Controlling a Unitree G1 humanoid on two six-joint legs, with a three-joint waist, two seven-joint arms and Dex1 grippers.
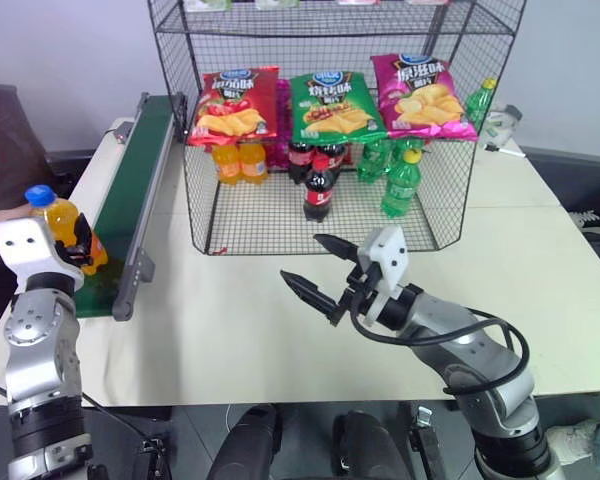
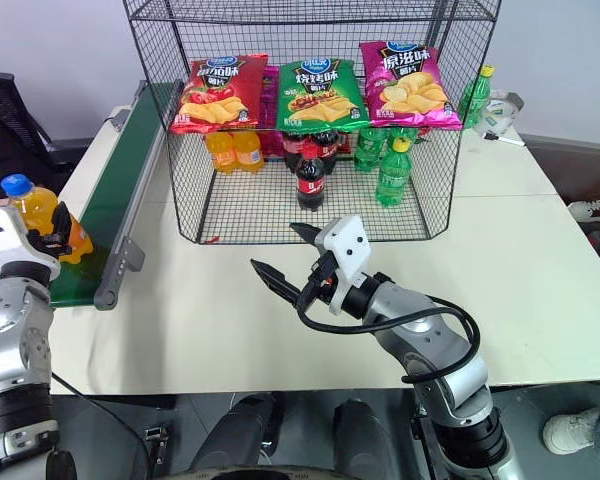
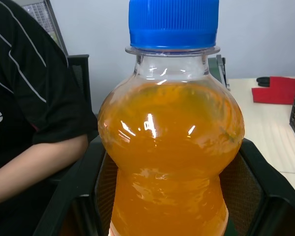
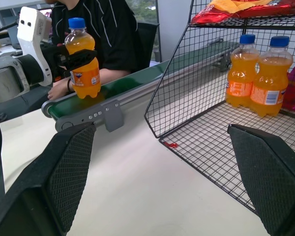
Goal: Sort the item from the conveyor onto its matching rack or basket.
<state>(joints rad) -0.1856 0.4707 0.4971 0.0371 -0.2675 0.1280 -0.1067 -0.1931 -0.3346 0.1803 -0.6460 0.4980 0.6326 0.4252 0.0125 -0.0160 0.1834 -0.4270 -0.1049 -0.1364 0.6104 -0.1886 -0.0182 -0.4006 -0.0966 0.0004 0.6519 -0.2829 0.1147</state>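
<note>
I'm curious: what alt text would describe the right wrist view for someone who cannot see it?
The left gripper is shut on an orange soda bottle standing at the end of a green conveyor, with a seated person behind. Two matching bottles stand inside a black wire rack nearby.

The orange soda bottle [image 1: 64, 229], blue-capped, stands upright at the left edge on the dark green conveyor [image 1: 130, 185]'s near end. The black wire rack [image 1: 330, 130] fills the upper centre.
</note>
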